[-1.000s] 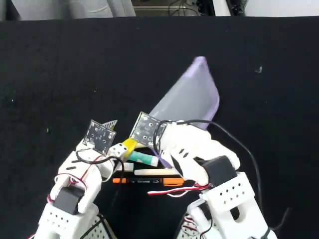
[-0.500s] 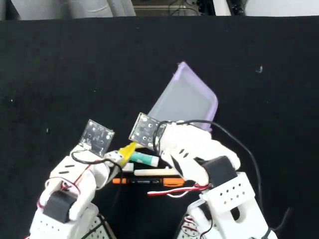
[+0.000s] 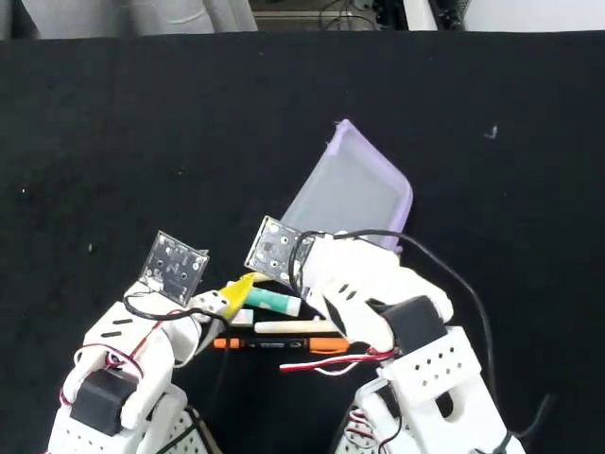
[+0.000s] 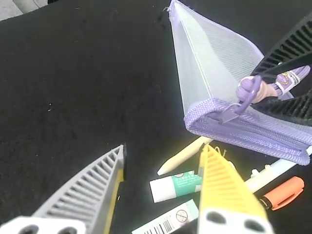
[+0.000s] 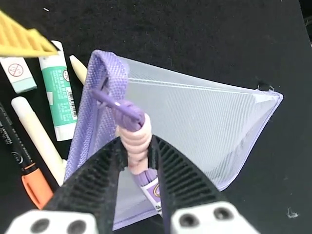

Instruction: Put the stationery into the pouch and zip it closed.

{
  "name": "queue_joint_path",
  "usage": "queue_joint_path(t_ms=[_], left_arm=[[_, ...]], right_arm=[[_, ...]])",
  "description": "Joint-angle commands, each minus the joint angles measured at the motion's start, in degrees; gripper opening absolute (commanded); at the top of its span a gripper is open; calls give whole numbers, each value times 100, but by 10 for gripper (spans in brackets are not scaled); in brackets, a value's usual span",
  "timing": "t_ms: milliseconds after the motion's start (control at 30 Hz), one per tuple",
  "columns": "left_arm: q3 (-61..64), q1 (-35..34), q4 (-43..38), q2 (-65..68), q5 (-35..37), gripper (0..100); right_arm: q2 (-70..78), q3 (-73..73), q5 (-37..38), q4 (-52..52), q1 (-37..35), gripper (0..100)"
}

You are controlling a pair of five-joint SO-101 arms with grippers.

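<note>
High view: pouch [image 3: 354, 194] sits mid-frame, tilted. Right gripper [image 5: 134, 148] clamped on pouch's zip tag [image 5: 132, 130]. Left gripper [image 4: 163, 153] spread wide, empty, over glue stick [image 4: 175, 186] at lower centre. To do it well: keep tag steady, straddle stick across its width, then squeeze. Versus a second back: pouch tip swung left, left arm drawn toward lower left.

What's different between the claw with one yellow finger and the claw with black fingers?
The yellow-and-grey left gripper is open and holds nothing; the black right gripper is shut on the purple-and-pink zip charm of the purple mesh pouch. The left one hangs above the green-labelled glue stick and cream pen; the right one is at the pouch's zip end. Both have ribbed, tapering fingers.
</note>
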Motion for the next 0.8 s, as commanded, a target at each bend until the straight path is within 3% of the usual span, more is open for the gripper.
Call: queue_joint_path(t_ms=[0, 467, 633, 767], left_arm=[[-347, 31, 9, 18, 18, 253], [-75, 180, -281, 18, 9, 254], [338, 752, -413, 18, -747, 251], [330, 804, -431, 18, -782, 249]], right_arm=[[-110, -31, 62, -70, 62, 11], [-119, -31, 62, -53, 53, 11], [-119, -57, 62, 9, 53, 11], [-145, -136, 343, 501, -229, 11]])
